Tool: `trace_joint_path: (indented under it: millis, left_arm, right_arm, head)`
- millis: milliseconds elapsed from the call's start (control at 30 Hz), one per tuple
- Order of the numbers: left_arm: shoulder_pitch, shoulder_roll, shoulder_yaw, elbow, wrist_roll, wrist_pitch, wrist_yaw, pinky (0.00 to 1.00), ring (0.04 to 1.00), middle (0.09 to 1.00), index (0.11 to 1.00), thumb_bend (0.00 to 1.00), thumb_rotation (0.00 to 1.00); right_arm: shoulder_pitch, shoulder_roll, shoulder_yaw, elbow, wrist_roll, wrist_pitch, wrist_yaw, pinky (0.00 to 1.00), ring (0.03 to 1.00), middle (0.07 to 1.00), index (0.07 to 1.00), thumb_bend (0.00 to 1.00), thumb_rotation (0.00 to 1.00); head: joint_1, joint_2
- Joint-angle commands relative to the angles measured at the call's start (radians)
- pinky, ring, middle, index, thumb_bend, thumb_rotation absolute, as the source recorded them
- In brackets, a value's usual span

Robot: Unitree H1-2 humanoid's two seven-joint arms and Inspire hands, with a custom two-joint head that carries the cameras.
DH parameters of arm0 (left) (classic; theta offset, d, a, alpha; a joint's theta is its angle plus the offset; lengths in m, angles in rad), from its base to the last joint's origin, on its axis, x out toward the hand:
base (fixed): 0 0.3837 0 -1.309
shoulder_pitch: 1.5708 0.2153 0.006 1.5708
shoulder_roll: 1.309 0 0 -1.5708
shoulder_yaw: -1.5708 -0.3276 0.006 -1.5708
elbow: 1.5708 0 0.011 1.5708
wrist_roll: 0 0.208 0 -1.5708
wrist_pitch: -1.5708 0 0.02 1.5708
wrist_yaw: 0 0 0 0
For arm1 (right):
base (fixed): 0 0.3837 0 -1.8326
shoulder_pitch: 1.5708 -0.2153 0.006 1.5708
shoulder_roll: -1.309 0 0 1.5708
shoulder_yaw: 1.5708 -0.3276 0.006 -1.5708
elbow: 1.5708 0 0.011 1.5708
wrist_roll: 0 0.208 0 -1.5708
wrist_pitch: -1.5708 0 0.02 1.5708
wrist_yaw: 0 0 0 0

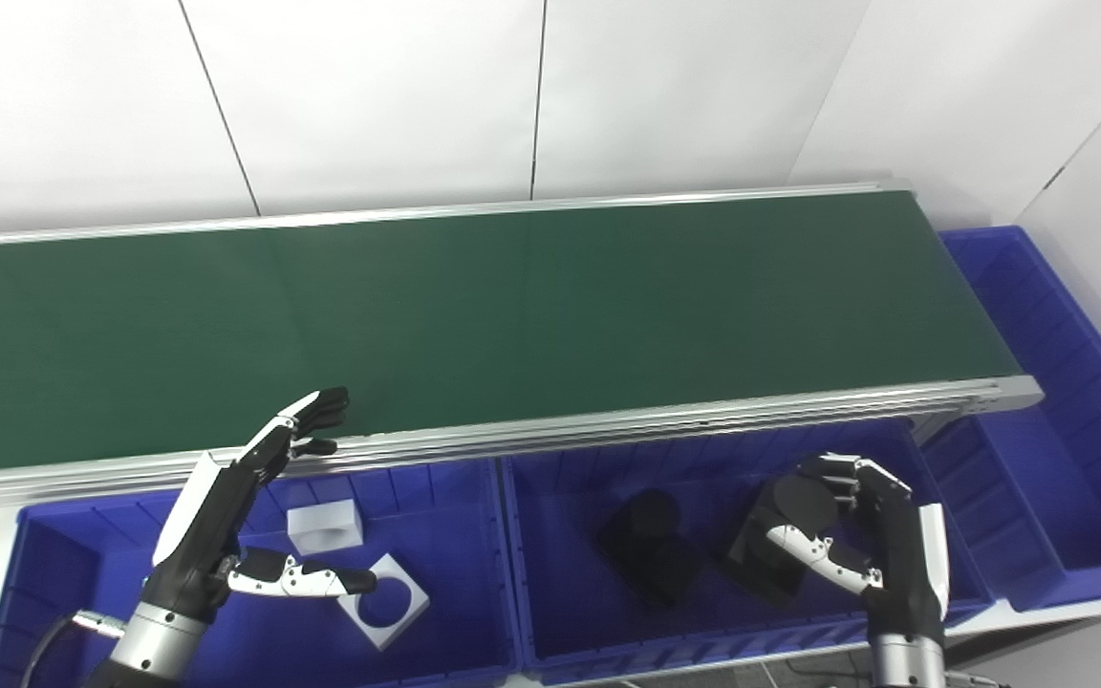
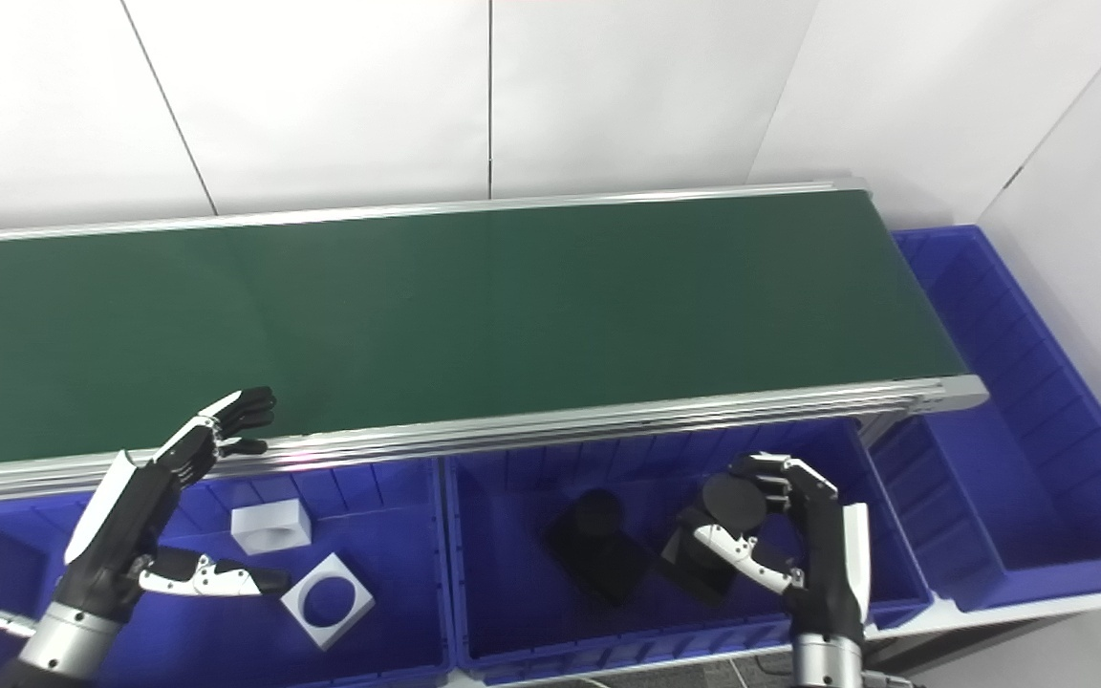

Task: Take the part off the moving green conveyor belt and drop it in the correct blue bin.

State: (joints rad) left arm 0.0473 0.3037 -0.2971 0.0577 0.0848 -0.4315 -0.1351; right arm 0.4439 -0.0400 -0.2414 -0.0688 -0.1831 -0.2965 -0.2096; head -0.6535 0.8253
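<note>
The right hand (image 1: 861,530) grips a black blocky plastic part (image 1: 780,535) over the middle blue plastic bin (image 1: 522,573), beside another black part (image 1: 651,545); the long green conveyor belt (image 1: 474,315) lies behind. The left hand (image 1: 235,516) hangs open-fingered over the left blue bin (image 1: 25,573), above two white square parts (image 1: 326,526).

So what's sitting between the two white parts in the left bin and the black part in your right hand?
In both views: the bins' divider walls, then another black part on the middle bin's floor, left of the right hand.

Both head cameras look steeply down from close above, side by side, sharing the green conveyor belt (image 1: 474,325) and the blue bins (image 2: 398,612) below it.
</note>
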Motion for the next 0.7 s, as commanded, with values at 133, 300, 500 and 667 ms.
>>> trace_joint_path:
  millis: [133, 300, 500, 667]
  left_arm:
    - [-0.009, 0.004, 0.005, -0.03, -0.003, -0.038, 0.003, 0.73, 0.84, 0.879, 0.877, 0.99, 0.21]
    - [-0.008, 0.003, 0.004, -0.031, -0.004, -0.038, 0.002, 0.74, 0.844, 0.882, 0.877, 0.99, 0.2]
    - [-0.005, 0.002, 0.004, -0.034, -0.005, -0.038, 0.002, 0.74, 0.847, 0.885, 0.875, 0.99, 0.19]
    - [-0.005, 0.001, 0.003, -0.034, -0.007, -0.038, 0.001, 0.74, 0.847, 0.885, 0.877, 0.99, 0.19]
  right_arm:
    - [0.006, -0.02, 0.01, -0.023, -0.004, -0.063, 0.0, 0.63, 0.714, 0.777, 0.765, 0.99, 0.1]
    - [0.011, -0.029, 0.02, -0.028, 0.017, -0.052, 0.012, 0.69, 0.766, 0.82, 0.811, 1.0, 0.13]
    - [0.011, -0.033, 0.025, -0.026, 0.018, -0.053, 0.013, 0.69, 0.767, 0.831, 0.82, 1.0, 0.16]
    - [0.01, -0.035, 0.027, -0.023, 0.031, -0.057, 0.017, 0.69, 0.767, 0.833, 0.818, 1.0, 0.15]
  head:
    - [0.004, 0.0]
    - [0.009, -0.001]
    - [0.011, -0.002]
    - [0.016, -0.004]
